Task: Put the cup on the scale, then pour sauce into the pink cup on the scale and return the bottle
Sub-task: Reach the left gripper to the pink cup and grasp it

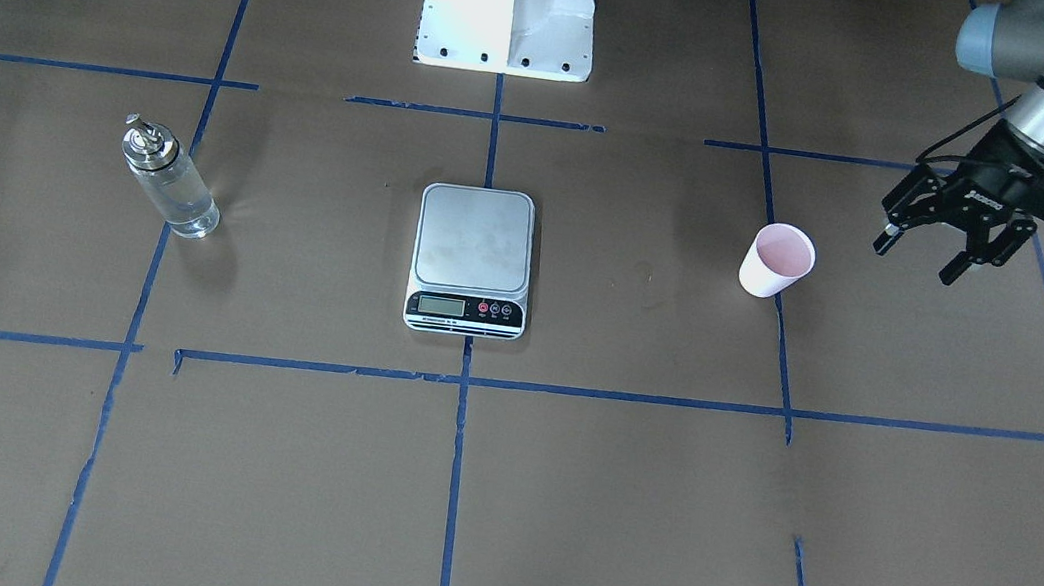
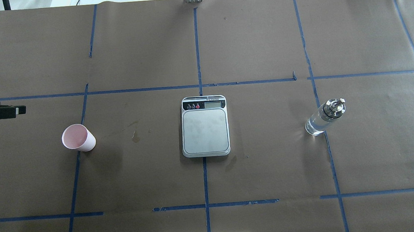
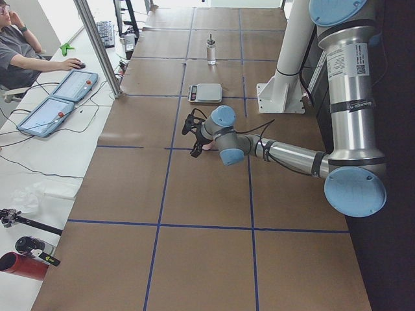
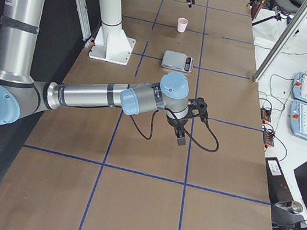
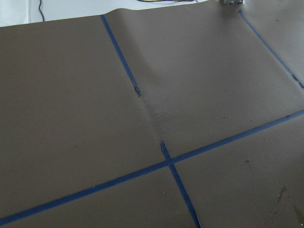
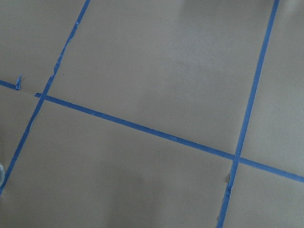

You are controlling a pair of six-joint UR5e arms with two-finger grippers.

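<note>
Ref. landmark: flat rectangular scale [image 1: 474, 238] with brushed silver platform, white body and black front strip w/ LCD. It lies on the brown paper-covered table [image 1: 615, 507].

Small tapered pale-pink cup [image 1: 776, 260]: upright on the table, well to the robot's left of the scale, not on it.

Small clear glass bottle [image 1: 169, 181] w/ silver metal pourer cap: upright, well to the robot's right of the scale. Clear colourless sauce [image 1: 186, 209] shows inside.

L gripper [image 1: 913, 262]: hangs above the table, farther from the scale than the cup, near the cup but apart from it. Fingers spread wide, nothing between them.

R gripper [image 4: 180, 137]: high over the table, robot's right of the scale, well apart. Shows in a side view only, its fingers wide open.
</note>
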